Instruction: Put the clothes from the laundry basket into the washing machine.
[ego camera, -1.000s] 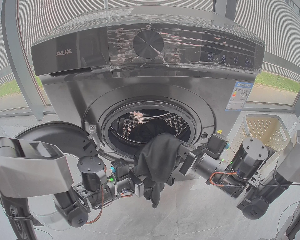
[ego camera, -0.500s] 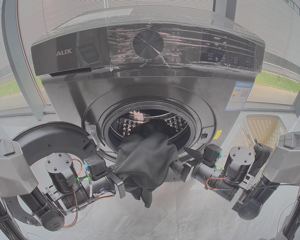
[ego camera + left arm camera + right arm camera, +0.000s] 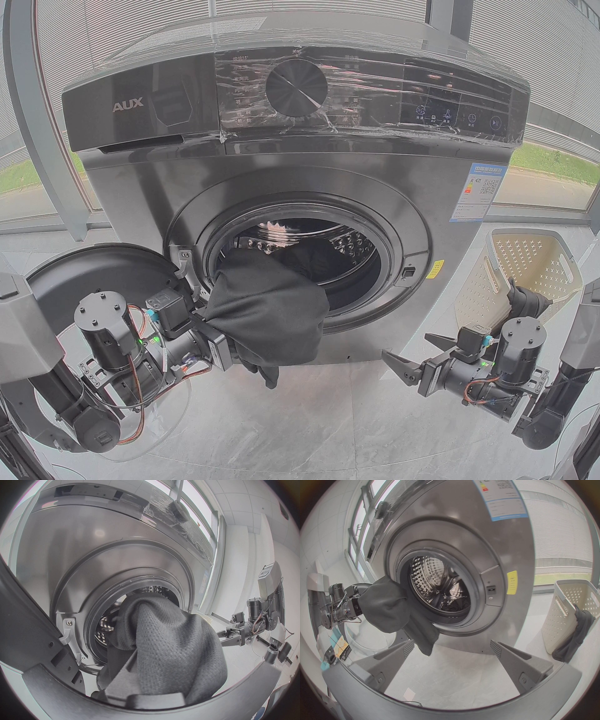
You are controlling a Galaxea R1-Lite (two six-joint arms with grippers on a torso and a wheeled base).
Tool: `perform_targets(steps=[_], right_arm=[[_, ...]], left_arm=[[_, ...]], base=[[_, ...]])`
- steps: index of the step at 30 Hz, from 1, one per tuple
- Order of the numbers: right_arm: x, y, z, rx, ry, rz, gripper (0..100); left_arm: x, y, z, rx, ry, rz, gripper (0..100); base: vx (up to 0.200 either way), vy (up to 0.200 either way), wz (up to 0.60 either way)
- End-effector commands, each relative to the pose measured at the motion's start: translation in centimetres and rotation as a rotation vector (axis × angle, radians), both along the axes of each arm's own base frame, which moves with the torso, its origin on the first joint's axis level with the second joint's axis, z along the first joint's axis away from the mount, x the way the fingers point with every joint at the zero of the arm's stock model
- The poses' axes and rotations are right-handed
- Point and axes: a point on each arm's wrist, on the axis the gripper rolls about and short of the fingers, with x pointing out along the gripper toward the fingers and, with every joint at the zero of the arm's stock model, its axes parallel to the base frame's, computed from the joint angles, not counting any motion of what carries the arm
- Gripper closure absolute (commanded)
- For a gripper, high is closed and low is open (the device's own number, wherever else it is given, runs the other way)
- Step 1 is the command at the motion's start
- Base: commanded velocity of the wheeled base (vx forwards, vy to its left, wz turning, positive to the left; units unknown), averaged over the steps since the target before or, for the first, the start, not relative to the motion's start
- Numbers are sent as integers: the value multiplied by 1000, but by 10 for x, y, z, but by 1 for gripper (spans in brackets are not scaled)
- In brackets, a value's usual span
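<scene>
The left gripper (image 3: 234, 347), clamped on the dark garment (image 3: 269, 309), should push deep into the drum (image 3: 350, 245) before releasing. The right gripper (image 3: 405, 345) hangs with its fingers apart.

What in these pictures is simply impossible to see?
- How the left gripper grips: buried under the black garment, head and left wrist views.
- Bottom of the laundry basket: behind its own wall, head and right wrist views.
</scene>
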Motion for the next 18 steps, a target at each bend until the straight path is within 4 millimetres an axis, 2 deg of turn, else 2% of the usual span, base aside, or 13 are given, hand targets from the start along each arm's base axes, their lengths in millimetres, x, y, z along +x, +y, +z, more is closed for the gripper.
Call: perform_targets(steps=[1,11,18], right_arm=[[1,-12,5,9,-7,-43,0],[7,-13,6,18,-20,-55,0],[7,-11,7,22,-24,-49,0]], left_arm=[[-2,1,0,-1,4,2,100],[-5,-12,-14,27,50,-37,100],[-2,-15,-21,40,69,-37,100]], base=[[0,0,0],[0,0,0],[200,0,0]])
